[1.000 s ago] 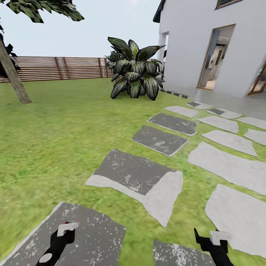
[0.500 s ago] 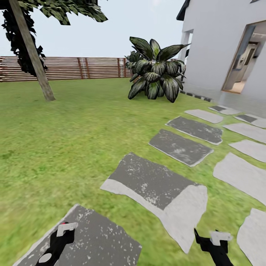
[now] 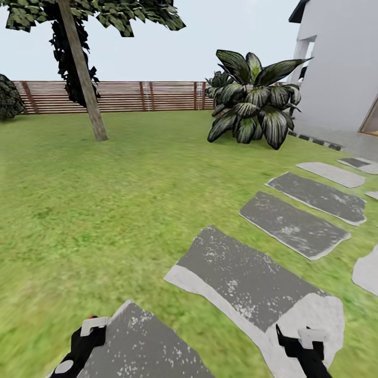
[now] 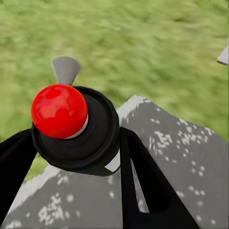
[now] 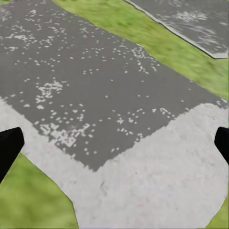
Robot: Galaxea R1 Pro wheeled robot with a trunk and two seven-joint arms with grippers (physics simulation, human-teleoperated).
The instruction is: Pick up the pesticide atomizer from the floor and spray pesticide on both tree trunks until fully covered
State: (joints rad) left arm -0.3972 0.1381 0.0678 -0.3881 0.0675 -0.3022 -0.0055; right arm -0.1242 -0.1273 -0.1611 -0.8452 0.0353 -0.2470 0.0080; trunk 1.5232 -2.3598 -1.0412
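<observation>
I can read no text, label, brand, number or sign from here: none on the brown horizontal-slat wooden fence [image 3: 121,96], none on the white house wall [image 3: 344,68] beside it, none on the grey paving stones [image 3: 247,278].

the left gripper [image 3: 86,336] is black with a pale grey tip and holds the black atomizer with a glossy red knob [image 4: 59,110]; under it lies a dark grey stone [image 3: 139,346] flecked white. the right gripper [image 3: 304,344] is black and grey, over a stone [image 3: 247,283] dark grey with a light grey edge. ahead of both, blurry green grass [image 3: 105,210], a grey-beige mottled trunk [image 3: 84,79], dark green foliage [image 3: 121,10], a brown slatted fence [image 3: 147,96], white house wall [image 3: 341,63]
</observation>
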